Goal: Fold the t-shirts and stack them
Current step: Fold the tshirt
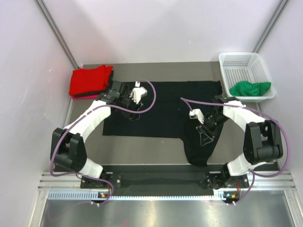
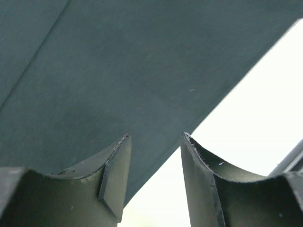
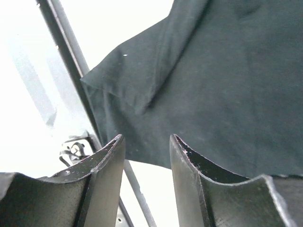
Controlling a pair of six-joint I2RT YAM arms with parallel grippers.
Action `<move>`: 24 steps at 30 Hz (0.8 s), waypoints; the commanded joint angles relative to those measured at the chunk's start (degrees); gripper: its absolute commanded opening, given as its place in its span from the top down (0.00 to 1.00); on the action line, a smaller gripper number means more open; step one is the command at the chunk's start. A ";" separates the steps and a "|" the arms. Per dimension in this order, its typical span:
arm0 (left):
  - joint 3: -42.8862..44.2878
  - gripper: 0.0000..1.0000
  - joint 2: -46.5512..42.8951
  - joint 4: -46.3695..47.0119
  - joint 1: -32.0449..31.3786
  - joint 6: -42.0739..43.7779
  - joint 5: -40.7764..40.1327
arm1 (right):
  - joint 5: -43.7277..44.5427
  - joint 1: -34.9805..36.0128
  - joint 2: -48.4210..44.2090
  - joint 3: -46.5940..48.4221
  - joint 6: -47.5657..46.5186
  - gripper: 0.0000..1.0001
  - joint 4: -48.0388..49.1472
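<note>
Black soft cloth t-shirt (image 1: pixel 163 106) flat, long axis left-right, right end bent toward near edge; left gripper (image 2: pixel 154 137), right gripper (image 3: pixel 147 137) jaws parted, empty

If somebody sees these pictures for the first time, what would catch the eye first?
The large black t-shirt spread across the middle of the table, with the left pincer and right pincer both open over it. Next, the bright red t-shirt folded at the far left corner, and the green t-shirt crumpled in the white basket at the far right.
</note>
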 commanded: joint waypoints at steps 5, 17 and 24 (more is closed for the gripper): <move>1.57 0.49 -0.53 3.90 4.53 0.23 -4.12 | -2.31 5.39 6.03 0.92 -3.07 0.58 -1.55; 4.47 0.49 -1.14 3.29 9.19 1.72 -5.72 | 1.73 9.00 10.95 -0.31 -2.45 0.59 3.38; 5.26 0.49 -0.44 3.55 9.72 2.69 -6.77 | 1.12 9.62 14.12 -0.04 -3.24 0.60 3.38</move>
